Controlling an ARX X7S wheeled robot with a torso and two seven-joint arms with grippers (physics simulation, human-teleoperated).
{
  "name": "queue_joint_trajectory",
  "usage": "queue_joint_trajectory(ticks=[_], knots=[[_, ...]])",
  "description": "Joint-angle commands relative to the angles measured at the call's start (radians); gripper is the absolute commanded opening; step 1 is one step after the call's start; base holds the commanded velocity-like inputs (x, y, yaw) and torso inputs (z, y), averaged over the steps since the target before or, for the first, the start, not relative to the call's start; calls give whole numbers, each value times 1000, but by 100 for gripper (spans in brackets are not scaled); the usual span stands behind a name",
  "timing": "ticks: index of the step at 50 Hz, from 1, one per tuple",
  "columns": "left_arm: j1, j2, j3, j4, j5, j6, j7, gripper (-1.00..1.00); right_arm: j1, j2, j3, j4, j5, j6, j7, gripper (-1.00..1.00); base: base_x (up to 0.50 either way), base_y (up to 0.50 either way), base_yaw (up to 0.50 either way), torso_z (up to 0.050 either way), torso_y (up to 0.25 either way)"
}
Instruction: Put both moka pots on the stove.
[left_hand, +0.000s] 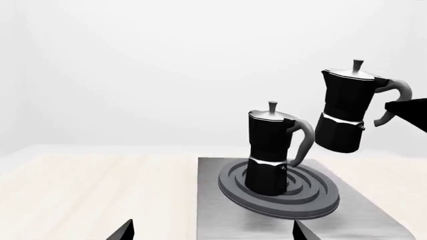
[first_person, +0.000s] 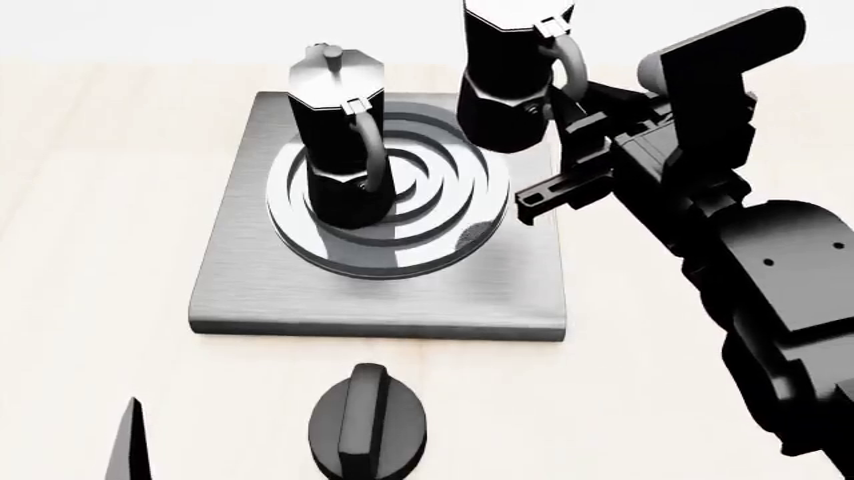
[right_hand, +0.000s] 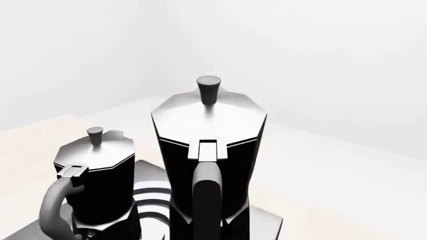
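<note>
One moka pot stands upright on the stove, on the raised rings of the round burner, a little off the burner's centre toward the side away from the right arm. Its silver lid and small knob are on top, and its looped handle points toward the robot.

The second moka pot hangs in the air above the stove's far corner on the right arm's side, clear of the plate. In the left wrist view this second moka pot sits higher than the first, leans slightly, and shows open space between its base and the burner. The right gripper has its fingers closed around the looped handle of the lifted pot; the right wrist view looks straight down that handle, with the standing pot just beside it and lower. The two pots are near each other but apart.

The left gripper shows only as two dark finger tips at the edge of its own wrist view, spread wide with nothing between them, well back from the stove.

A squat round black knob lies on the pale wooden counter, just beside the stove's near edge.
</note>
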Motion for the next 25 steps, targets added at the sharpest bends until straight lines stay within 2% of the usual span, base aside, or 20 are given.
queue_joint_trajectory(ticks=[1, 13, 25], knots=[[2, -4, -1, 7, -3, -1, -4, 100, -6, -64, 49, 65, -20, -22, -20, -100, 0, 0, 0, 0, 0], [-1, -3, 5, 5, -1, -1, -4, 100, -18, -99, 46, 94, -30, -28, -25, -100, 0, 0, 0, 0, 1], [-4, -2, 6, -5, -2, 6, -1, 100, -30, -172, 46, 211, -37, -32, -74, -100, 0, 0, 0, 1, 2]])
